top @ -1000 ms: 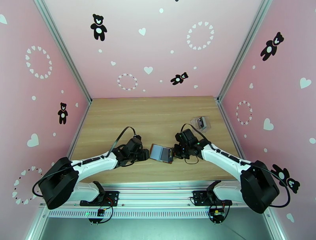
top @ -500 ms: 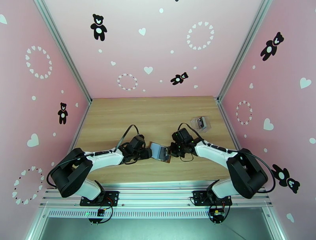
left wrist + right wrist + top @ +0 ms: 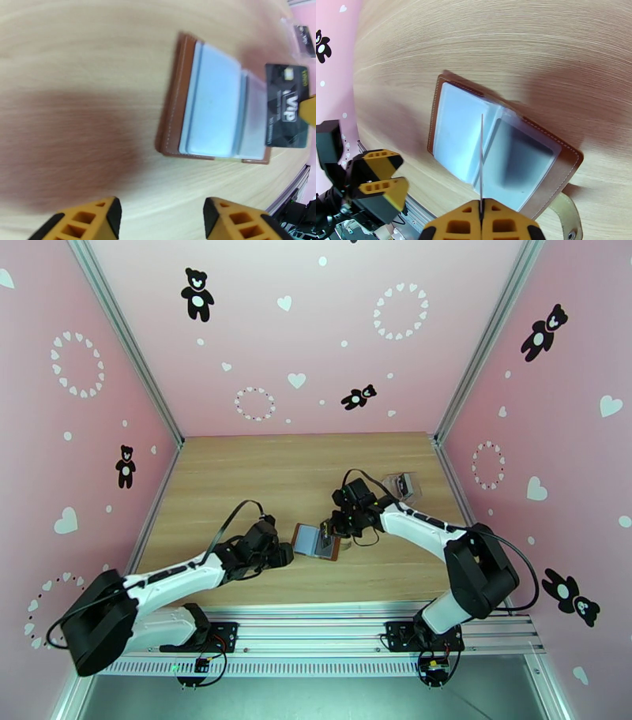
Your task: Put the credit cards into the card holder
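Inserting a card (image 3: 286,106): we log it poised over the open holder (image 3: 316,541), toward the table's (image 3: 237,477) 6 o'clock. At the holder's 3 o'clock the right gripper (image 3: 482,205) pinches the card tight. At 9 o'clock the left gripper (image 3: 162,213) gapes empty. Next, we judge: align the card edge with a pocket mouth and slide it in.

Card holder (image 3: 316,541): brown wallet lying open and flat on the table (image 3: 237,477), near centre, greyish see-through pockets facing up. Black credit card (image 3: 286,106) with pale VIP lettering, pinched in the right gripper (image 3: 482,203), stands on edge over the pockets. Second dark card (image 3: 405,485) sits far right, well apart.
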Available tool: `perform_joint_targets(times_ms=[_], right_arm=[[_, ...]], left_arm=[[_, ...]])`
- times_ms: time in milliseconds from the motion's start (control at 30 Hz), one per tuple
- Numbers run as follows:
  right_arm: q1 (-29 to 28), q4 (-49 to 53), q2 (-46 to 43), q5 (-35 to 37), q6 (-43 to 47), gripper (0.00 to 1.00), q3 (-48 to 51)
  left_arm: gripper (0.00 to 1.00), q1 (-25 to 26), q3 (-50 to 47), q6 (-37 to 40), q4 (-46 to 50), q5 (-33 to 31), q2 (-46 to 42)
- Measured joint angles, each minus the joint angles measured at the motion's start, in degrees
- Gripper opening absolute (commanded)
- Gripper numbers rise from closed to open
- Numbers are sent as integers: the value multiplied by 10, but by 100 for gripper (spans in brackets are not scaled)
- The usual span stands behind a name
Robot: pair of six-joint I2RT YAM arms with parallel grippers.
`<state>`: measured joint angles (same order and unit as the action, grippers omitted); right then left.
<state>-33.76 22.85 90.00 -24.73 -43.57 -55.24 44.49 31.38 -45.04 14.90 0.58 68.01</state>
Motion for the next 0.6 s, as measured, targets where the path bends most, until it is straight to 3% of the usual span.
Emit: perform_joint_targets(times_ms=[100, 267, 600], right_arm=[[-26, -27, -3, 4, -30, 0, 9], [-59, -64, -3, 30, -85, 0, 39], [-59, -107, -3, 70, -145, 0, 74]], left_arm=[[55, -13, 25, 10, 2, 5, 9], [49, -38, 89, 30, -18, 29, 106], [43, -47, 123, 45, -43, 60, 237]])
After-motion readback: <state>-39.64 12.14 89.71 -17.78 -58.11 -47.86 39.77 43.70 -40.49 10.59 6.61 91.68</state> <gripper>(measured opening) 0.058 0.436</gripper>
